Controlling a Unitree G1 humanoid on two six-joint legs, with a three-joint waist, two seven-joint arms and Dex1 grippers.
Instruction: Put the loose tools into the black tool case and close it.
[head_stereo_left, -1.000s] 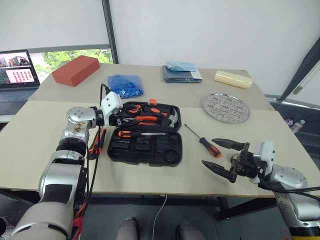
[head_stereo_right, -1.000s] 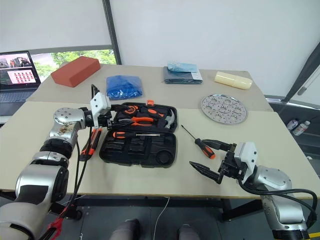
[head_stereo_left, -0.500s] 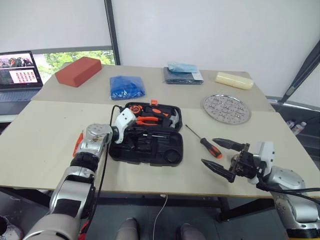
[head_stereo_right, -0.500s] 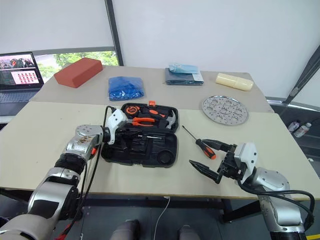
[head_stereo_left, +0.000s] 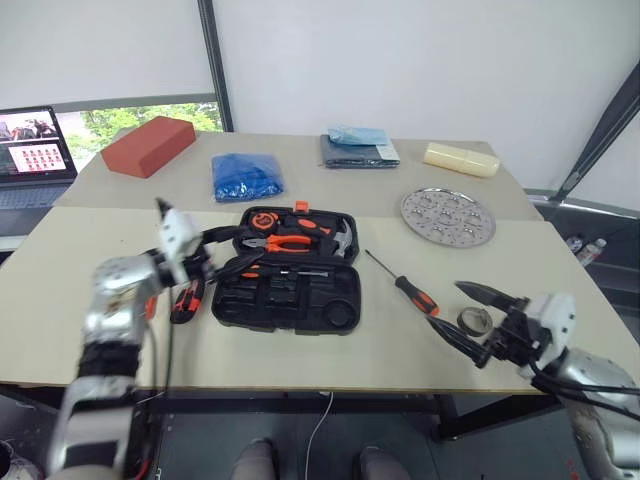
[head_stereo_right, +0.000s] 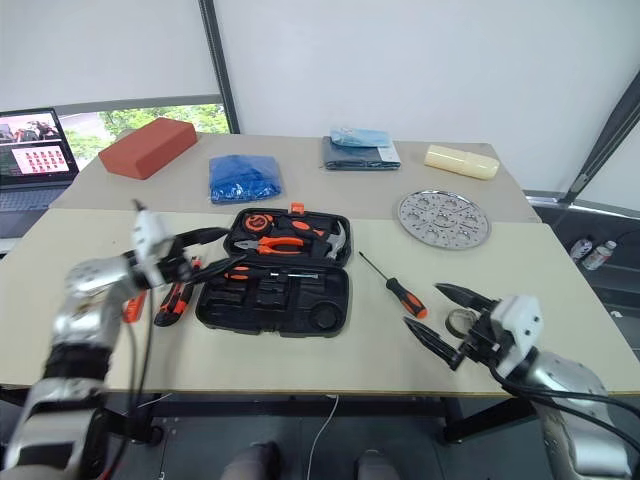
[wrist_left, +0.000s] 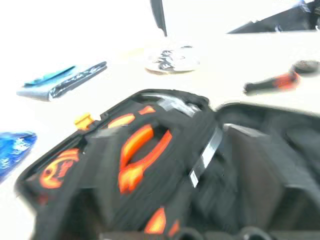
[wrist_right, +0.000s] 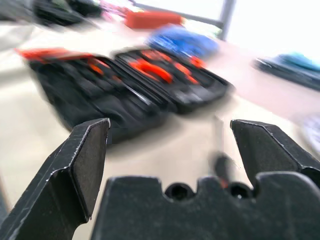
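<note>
- Your black tool case (head_stereo_left: 288, 275) lies open and flat in the middle of the table (head_stereo_left: 80, 300), lid half away from you, tray half toward you
- In the lid half sit the orange-handled pliers (head_stereo_left: 287, 241) and the hammer (head_stereo_left: 340, 238); one long screwdriver (head_stereo_left: 275, 271) with an orange-and-black handle lies across the case near the hinge line
- Your left gripper (head_stereo_left: 222, 253) hovers just off the case's left edge, pointing toward it; its two fingers are spread apart and empty
- On the table just left of the case, beside that gripper, lie black-and-orange tools (head_stereo_left: 186, 298); you cannot tell from here which of them is which
- Another long screwdriver (head_stereo_left: 404, 285) lies loose on the table to the right of the case, clear of it, shaft pointing away from you and black-and-orange handle toward your right gripper
- Your right gripper (head_stereo_left: 468, 314) hangs over the near right part of the table, fingers wide apart with nothing between them; the right wrist view shows the same gap
- A small dark ring (head_stereo_left: 471, 320) lies on the table between those fingers
- Farther back you have a round metal plate (head_stereo_left: 448, 215), a blue cloth bundle (head_stereo_left: 246, 174), a red brick-like block (head_stereo_left: 148, 144), a folded dark packet (head_stereo_left: 360, 149) and a pale yellow oblong (head_stereo_left: 460, 158)
- A laptop (head_stereo_left: 36, 145) stands at the far left
</note>
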